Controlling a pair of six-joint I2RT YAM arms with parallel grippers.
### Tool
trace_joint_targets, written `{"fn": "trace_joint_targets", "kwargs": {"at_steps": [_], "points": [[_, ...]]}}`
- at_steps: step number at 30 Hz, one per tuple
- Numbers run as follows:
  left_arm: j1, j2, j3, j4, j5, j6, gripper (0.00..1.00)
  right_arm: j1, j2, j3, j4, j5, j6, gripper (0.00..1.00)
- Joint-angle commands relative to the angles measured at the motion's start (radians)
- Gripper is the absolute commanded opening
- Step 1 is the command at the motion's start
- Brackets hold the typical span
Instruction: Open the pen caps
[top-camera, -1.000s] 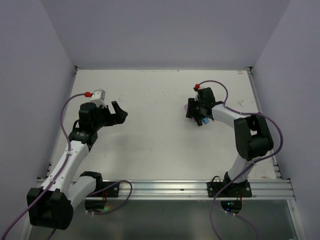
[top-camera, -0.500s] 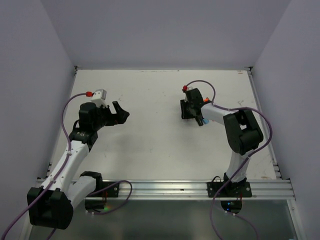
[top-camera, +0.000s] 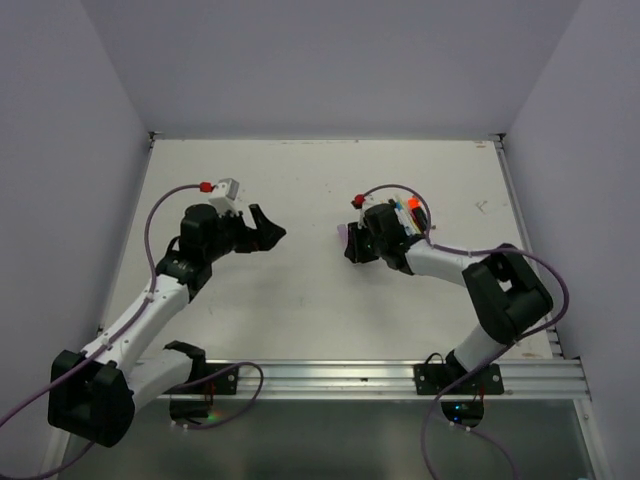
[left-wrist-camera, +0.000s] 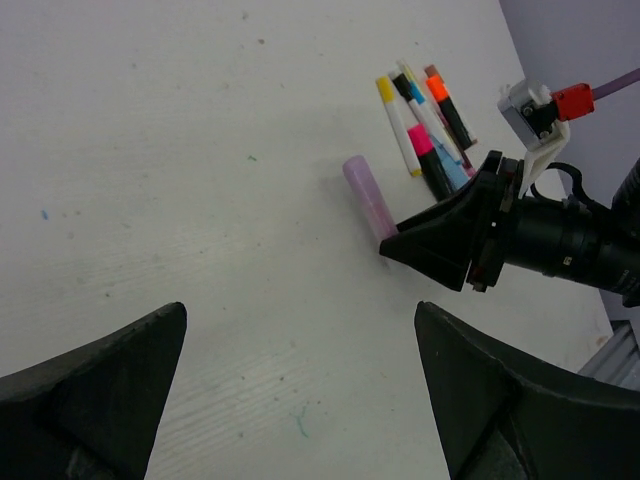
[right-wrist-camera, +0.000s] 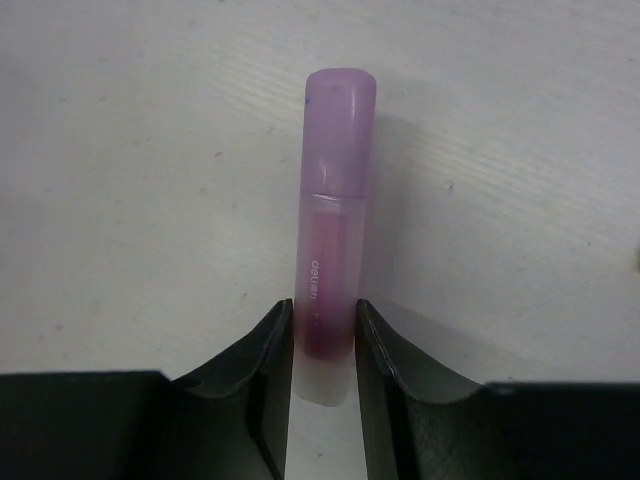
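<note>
1. The left gripper has advanced toward the table centre, jaws fully spread and holding nothing.
2. The right gripper has swung left, clear of the pen cluster, and narrowed onto the lilac highlighter. Both fingers appear to touch its barrel.
3. The lilac cap projects free, probably ready for pulling.

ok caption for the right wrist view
Right gripper pinching the lilac highlighter by its body just above the table, cap on
</note>
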Motion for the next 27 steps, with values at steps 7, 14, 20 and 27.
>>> {"fn": "trace_joint_targets", "kwargs": {"at_steps": [7, 14, 20, 27], "points": [[-0.142, 0.102, 0.043, 0.262, 0.018, -0.149, 0.92, 0.046, -0.294, -0.201, 0.414, -0.304, 0.132, 0.0], [-0.203, 0.151, 0.055, 0.375, 0.017, -0.191, 0.83, 0.065, -0.35, -0.241, 0.491, -0.385, 0.159, 0.0], [-0.24, 0.205, 0.064, 0.443, 0.0, -0.214, 0.75, 0.078, -0.353, -0.238, 0.538, -0.43, 0.187, 0.0], [-0.274, 0.274, 0.096, 0.452, -0.029, -0.229, 0.65, 0.088, -0.354, -0.238, 0.557, -0.422, 0.189, 0.0]]}}
